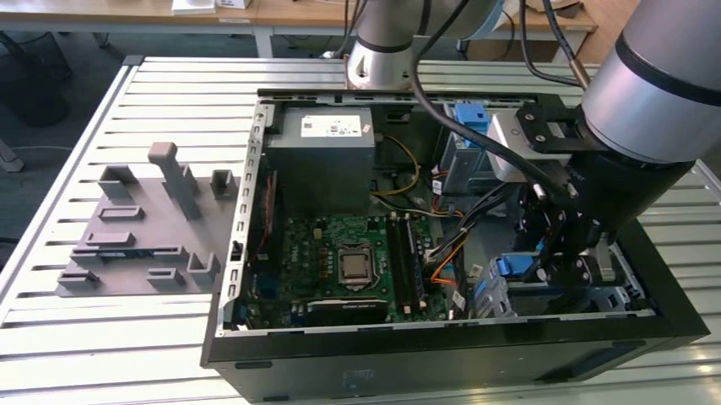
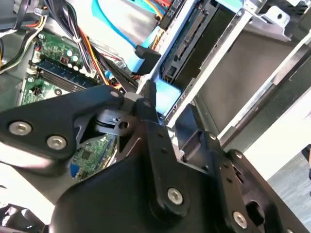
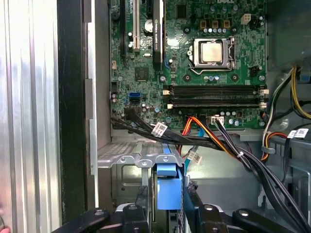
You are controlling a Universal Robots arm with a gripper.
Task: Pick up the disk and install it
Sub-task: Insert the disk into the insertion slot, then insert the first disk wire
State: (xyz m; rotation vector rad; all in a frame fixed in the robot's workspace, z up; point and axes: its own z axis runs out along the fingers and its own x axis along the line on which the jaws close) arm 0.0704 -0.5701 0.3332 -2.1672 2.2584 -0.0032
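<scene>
The disk [image 3: 166, 189] stands on edge in its blue carrier bracket, partway inside the metal drive cage [image 3: 129, 158] at the case's front corner. My gripper [image 3: 167, 206] is open around it, one black finger on each side of the blue bracket. In the second wrist view the disk [image 2: 170, 94] shows its blue end and dark connector edge running along the cage rail [image 2: 218, 58], with a fingertip [image 2: 149, 92] close to it. In the exterior view the gripper [image 1: 552, 268] reaches down into the case's near corner on the exterior view's right, beside the blue bracket [image 1: 509, 267].
The open case [image 1: 451, 359] holds a green motherboard [image 1: 349, 253], a grey power-supply box [image 1: 327, 156] and a second cage with blue latches [image 1: 474, 126]. Black, orange and blue cables [image 3: 218, 143] run close past the drive cage. A grey fixture [image 1: 147, 228] lies on the slatted table.
</scene>
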